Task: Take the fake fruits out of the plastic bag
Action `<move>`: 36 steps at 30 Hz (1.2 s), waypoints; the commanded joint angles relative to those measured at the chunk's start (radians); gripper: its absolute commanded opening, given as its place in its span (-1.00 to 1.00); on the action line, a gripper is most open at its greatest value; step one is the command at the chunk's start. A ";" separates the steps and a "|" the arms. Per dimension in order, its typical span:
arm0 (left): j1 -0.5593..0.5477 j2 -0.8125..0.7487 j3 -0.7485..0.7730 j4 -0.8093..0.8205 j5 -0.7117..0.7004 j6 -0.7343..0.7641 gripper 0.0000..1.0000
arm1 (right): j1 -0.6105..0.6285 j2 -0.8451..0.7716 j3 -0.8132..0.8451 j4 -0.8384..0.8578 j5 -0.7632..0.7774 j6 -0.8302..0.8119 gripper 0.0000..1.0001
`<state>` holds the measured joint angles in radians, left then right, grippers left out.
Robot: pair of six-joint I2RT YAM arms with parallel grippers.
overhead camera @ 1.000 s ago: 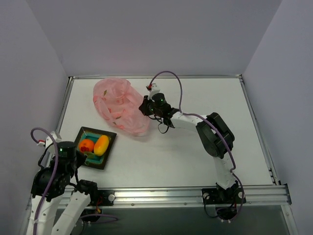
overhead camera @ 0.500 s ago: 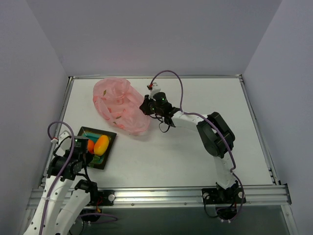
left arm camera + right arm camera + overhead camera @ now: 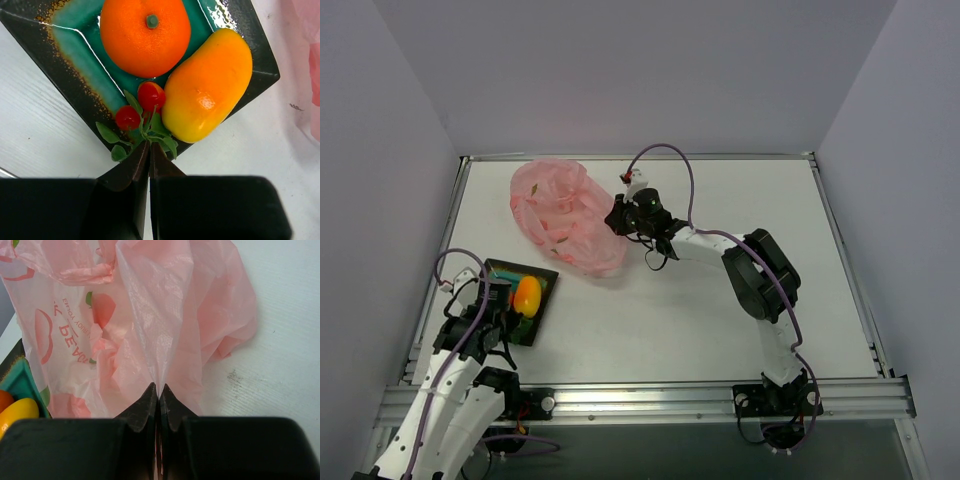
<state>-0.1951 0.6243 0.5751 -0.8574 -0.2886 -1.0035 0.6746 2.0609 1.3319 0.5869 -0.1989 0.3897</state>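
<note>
The pink plastic bag (image 3: pixel 560 215) lies crumpled at the back left of the table. My right gripper (image 3: pixel 616 218) is shut on a fold of its film at the bag's right side; the film runs between the tips (image 3: pixel 158 388). The round orange fruit (image 3: pixel 145 35) and the oval yellow-orange fruit (image 3: pixel 207 85) lie in the dark tray with teal inside (image 3: pixel 70 45). My left gripper (image 3: pixel 149 146) is shut at the tray's near corner, tips among the green leaves of the red berry sprig. They hold the sprig by its stem end.
The tray (image 3: pixel 542 285) sits at the front left, just short of the bag. My left wrist (image 3: pixel 495 300) covers its left half in the top view. The tray's corner (image 3: pixel 20 372) shows in the right wrist view. White walls close in the table.
My left arm has come down and forward from the left, its gripper now over the tray's near corner. The right arm and the bag have not moved.
</note>
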 commanded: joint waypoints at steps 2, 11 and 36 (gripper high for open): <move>0.002 0.006 -0.018 0.067 -0.006 0.013 -0.95 | 0.000 -0.044 0.020 0.042 -0.011 -0.011 -1.00; 0.003 0.006 -0.032 0.129 0.005 0.023 -0.45 | 0.008 -0.054 0.023 0.027 -0.010 -0.017 -1.00; -0.012 -0.121 0.373 0.230 0.147 0.456 0.88 | 0.025 0.120 0.372 -0.177 -0.008 -0.025 -1.00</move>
<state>-0.2031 0.4759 0.8928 -0.6987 -0.1776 -0.6815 0.6849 2.1284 1.5955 0.4667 -0.1989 0.3771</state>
